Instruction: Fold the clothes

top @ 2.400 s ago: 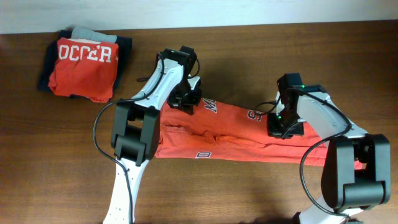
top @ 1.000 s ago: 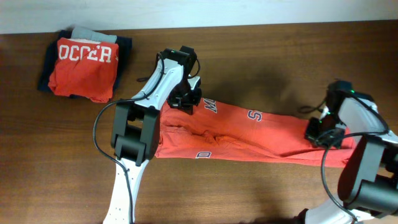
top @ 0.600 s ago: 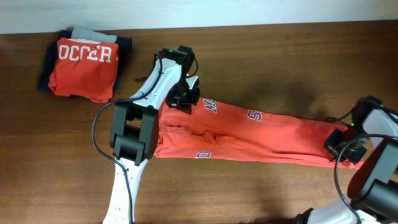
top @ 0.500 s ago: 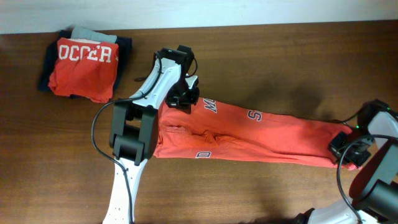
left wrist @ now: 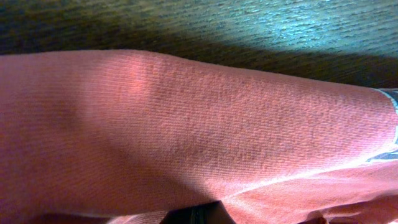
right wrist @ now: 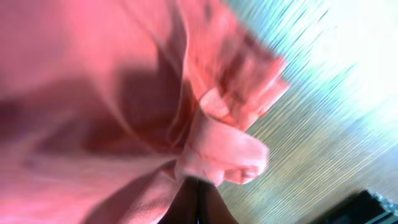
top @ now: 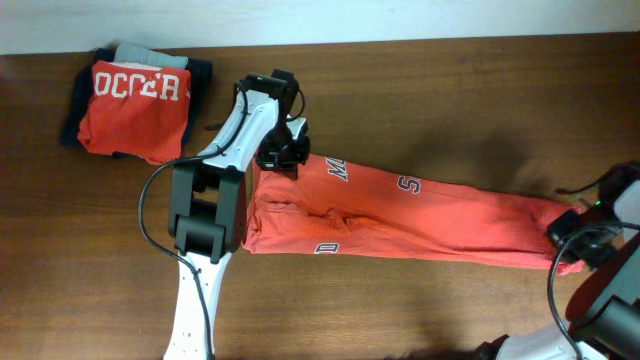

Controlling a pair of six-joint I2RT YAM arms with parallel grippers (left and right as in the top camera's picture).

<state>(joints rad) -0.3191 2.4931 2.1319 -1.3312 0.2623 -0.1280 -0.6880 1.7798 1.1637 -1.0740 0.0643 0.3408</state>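
Note:
The clothes, one coral-red T-shirt (top: 400, 215) with white letters, lie pulled out into a long narrow band across the table. My left gripper (top: 278, 158) is shut on its upper left end, and my right gripper (top: 572, 243) is shut over its far right end near the table's right edge. In the left wrist view the red knit (left wrist: 186, 124) fills most of the picture, with bare table across the top and the dark tip of the gripper (left wrist: 202, 216) showing under a fold. In the right wrist view a bunched lump of the fabric (right wrist: 224, 155) lies by the closed gripper (right wrist: 198, 186).
A folded pile of clothes (top: 135, 95) sits at the back left: an orange shirt with white lettering on top of grey and dark garments. Bare brown table (top: 420, 100) lies behind and in front of the stretched shirt. The table's back edge runs along the top.
My right gripper has moved far to the right along the shirt, which already lay out long. My left gripper has shifted slightly left with its end.

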